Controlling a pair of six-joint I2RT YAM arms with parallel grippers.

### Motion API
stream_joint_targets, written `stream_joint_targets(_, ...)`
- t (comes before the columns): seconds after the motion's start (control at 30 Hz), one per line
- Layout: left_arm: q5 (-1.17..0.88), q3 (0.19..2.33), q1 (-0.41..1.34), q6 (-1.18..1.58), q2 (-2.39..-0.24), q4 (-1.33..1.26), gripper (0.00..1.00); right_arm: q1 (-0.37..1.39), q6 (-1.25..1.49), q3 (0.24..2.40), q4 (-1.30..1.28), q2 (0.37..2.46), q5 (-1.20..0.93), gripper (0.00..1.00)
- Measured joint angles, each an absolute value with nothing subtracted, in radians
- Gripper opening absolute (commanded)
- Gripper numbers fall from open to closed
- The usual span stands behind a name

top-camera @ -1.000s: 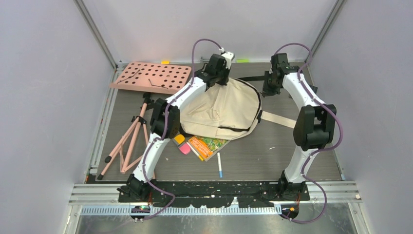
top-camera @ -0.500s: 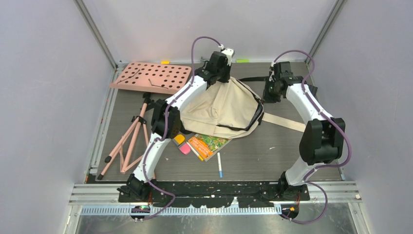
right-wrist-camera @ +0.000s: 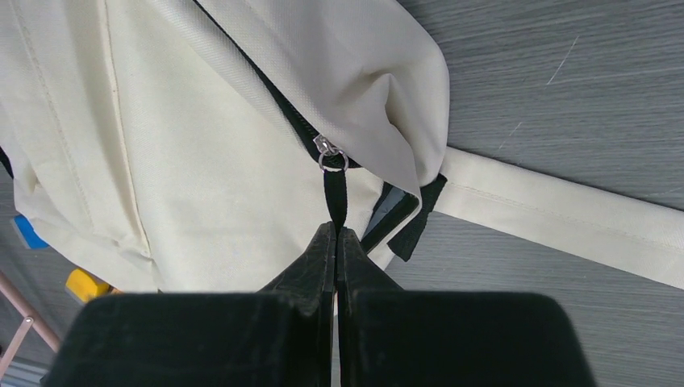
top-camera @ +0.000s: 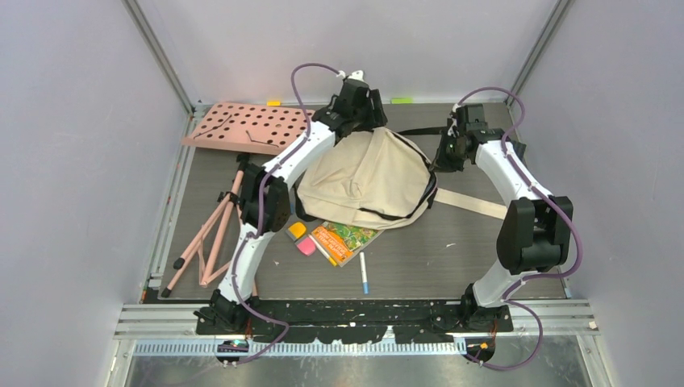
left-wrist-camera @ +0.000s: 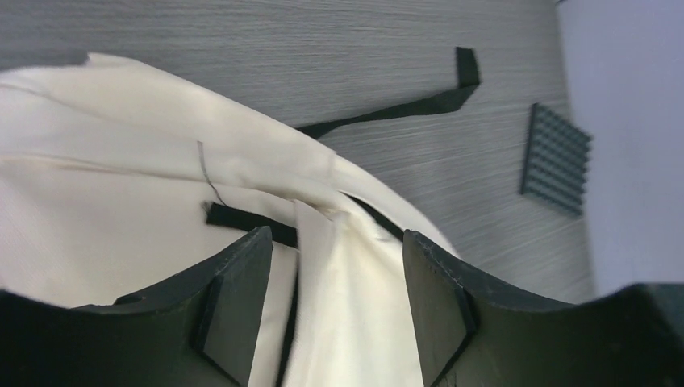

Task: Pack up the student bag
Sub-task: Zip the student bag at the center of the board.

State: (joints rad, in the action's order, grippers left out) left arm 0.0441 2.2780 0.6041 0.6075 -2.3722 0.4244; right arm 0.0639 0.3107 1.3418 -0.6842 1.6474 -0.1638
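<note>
Found slumped in the middle of the dark grey wood-grain table (top-camera: 484,250): the large cream woven-fabric student bag (top-camera: 367,173), soft, creased, black-strapped. Gripped the black webbing zip pull (right-wrist-camera: 334,201), just below its small metal ring (right-wrist-camera: 331,161), flat between the closed fingers of the right gripper (right-wrist-camera: 335,242). Hung the left gripper (left-wrist-camera: 335,270) with jaws apart over a loose cream fold, clamping nothing. Seemed best to draw steadily along the black zip line, limp cloth pinned taut at the far end; otherwise likely to bunch and jam.

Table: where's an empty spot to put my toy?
Bare table lies between the pen, the beige strap and the right arm. It is crowded beside the student bag, with the book and two small blocks.
</note>
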Motion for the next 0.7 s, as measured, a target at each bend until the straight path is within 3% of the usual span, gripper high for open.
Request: stream_joint_targets(0.7, -0.064, 2.333, 0.762, 1.121, -2.44, 0.522, 0.69, 0.064, 0.315, 1.309, -0.6, 1.647, -0.206, 0.01)
